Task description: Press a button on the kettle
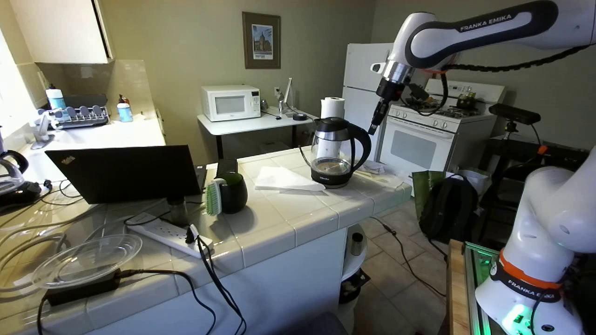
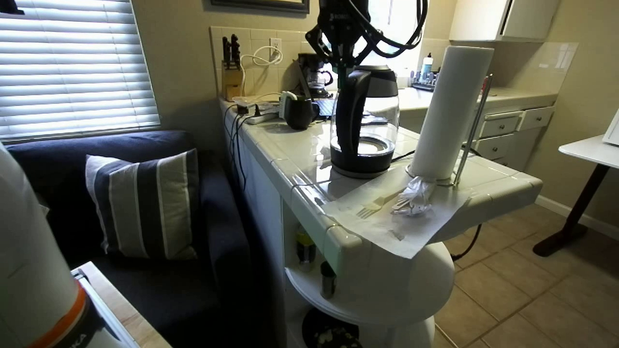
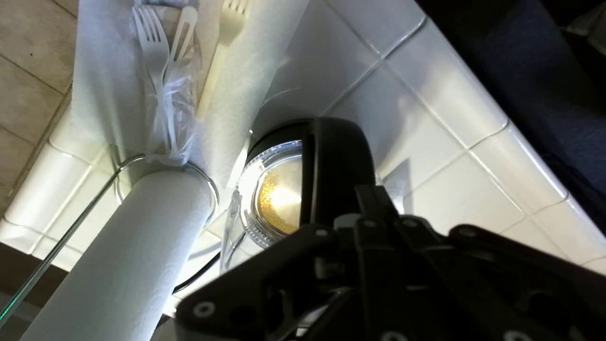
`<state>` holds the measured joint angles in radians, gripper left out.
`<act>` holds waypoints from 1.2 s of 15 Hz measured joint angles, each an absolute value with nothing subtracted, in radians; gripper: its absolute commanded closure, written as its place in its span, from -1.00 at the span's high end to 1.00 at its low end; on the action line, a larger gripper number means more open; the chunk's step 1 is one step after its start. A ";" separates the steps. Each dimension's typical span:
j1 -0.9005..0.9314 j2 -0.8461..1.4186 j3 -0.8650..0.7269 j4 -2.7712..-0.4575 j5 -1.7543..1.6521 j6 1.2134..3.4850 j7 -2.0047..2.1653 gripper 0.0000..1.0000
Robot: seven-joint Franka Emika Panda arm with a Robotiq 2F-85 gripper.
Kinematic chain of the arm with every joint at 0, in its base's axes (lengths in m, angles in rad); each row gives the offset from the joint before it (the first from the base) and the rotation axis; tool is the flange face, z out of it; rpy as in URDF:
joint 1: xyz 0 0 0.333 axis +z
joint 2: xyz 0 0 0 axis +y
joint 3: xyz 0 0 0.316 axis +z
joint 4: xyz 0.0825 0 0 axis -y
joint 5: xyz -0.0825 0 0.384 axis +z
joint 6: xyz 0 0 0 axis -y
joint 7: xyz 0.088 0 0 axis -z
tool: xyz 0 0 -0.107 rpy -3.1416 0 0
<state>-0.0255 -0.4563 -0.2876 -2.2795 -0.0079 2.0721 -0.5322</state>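
While gripper (image 1: 372, 130) hangs by kettle (image 1: 336, 151), fingers (image 3: 386, 203) pressed together, paper roll (image 2: 449, 113) stands near, mug (image 2: 298, 114) farther off

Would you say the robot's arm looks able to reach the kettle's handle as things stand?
Probably yes: the gripper is close beside the handle of the kettle, and the paper towel roll stands aside, not between them.

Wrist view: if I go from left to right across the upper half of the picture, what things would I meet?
Tan floor tiles, wrapped white cutlery, a loose pale fork, the kettle with its black handle uppermost, then the dark couch.
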 measured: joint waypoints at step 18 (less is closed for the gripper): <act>-0.038 -0.444 -0.266 -2.258 -0.008 2.067 -0.473 -1.00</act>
<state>-0.0378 -0.4441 -0.2665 -2.2582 -0.0079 2.0673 -0.4735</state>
